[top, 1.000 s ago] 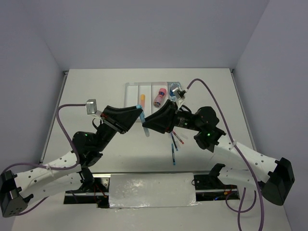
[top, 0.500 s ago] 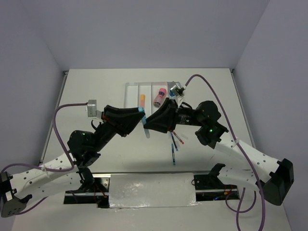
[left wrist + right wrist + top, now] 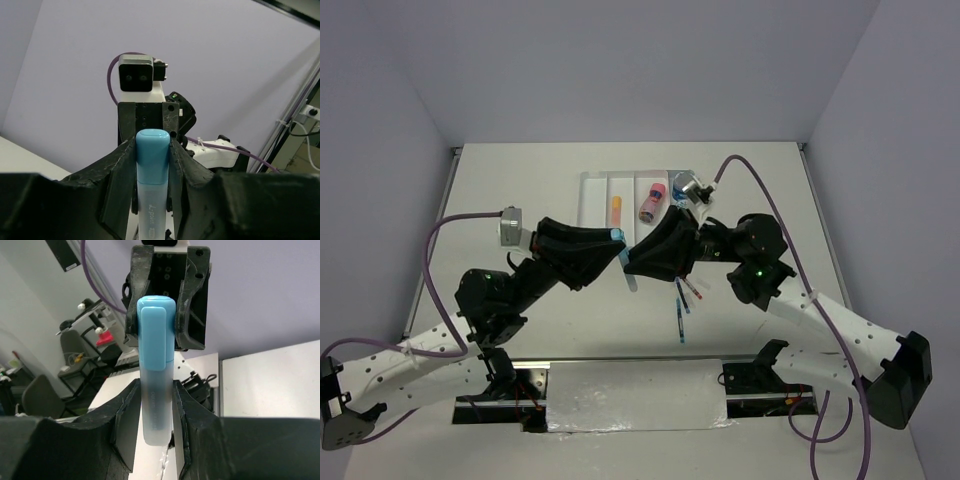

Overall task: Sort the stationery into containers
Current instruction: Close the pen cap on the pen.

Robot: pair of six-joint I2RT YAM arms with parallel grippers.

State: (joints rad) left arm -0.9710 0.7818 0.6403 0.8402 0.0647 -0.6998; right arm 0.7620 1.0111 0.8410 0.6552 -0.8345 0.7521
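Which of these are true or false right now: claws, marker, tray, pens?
1. The left claw and right claw both grip the blue-capped marker. True.
2. The tray holds nothing. False: an orange eraser and a pink cylinder lie in it.
3. Thin pens lie on the table, outside the tray. True.
4. The right claw is open. False: it is shut on the marker's clear body.

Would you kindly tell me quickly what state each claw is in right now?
Left claw: closed on the light-blue-capped pen.
Right claw: closed on the same pen, around its clear barrel.
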